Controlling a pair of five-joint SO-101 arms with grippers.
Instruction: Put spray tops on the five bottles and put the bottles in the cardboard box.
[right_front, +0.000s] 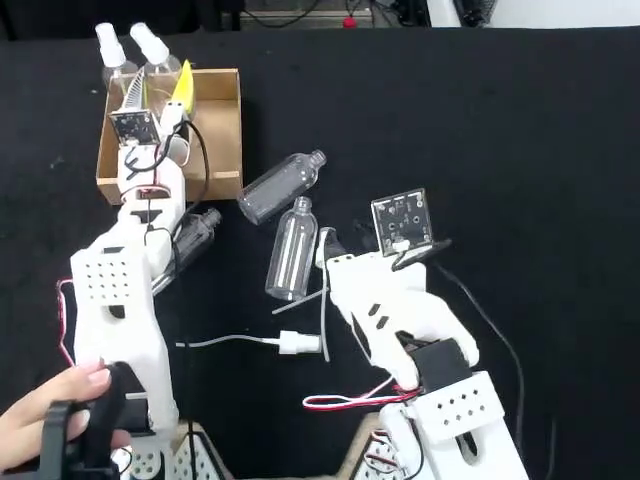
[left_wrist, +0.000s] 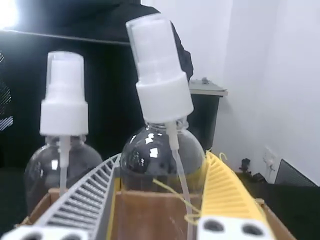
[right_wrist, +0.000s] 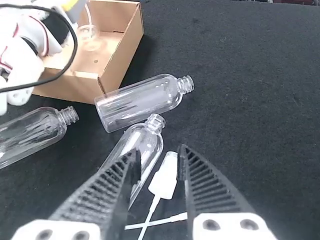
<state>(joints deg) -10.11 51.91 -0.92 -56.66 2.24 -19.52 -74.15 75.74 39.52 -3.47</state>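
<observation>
Cardboard box: sitting at the far left of the black worktop.
Left gripper: clamping a capped bottle over the box, with a second capped bottle standing just beside it.
Right gripper: fingers apart, straddling a spray top next to an uncapped bottle.
In the way: two more uncapped bottles are lying near the box, and a loose spray top is lying nearer.
Room: open worktop is stretching right.

L arm stretched toward 12 o'clock; left gripper apparently clamped on capped bottle. R arm bent, aimed approx. 11 o'clock; right gripper angled down, jaws slightly apart.
</observation>
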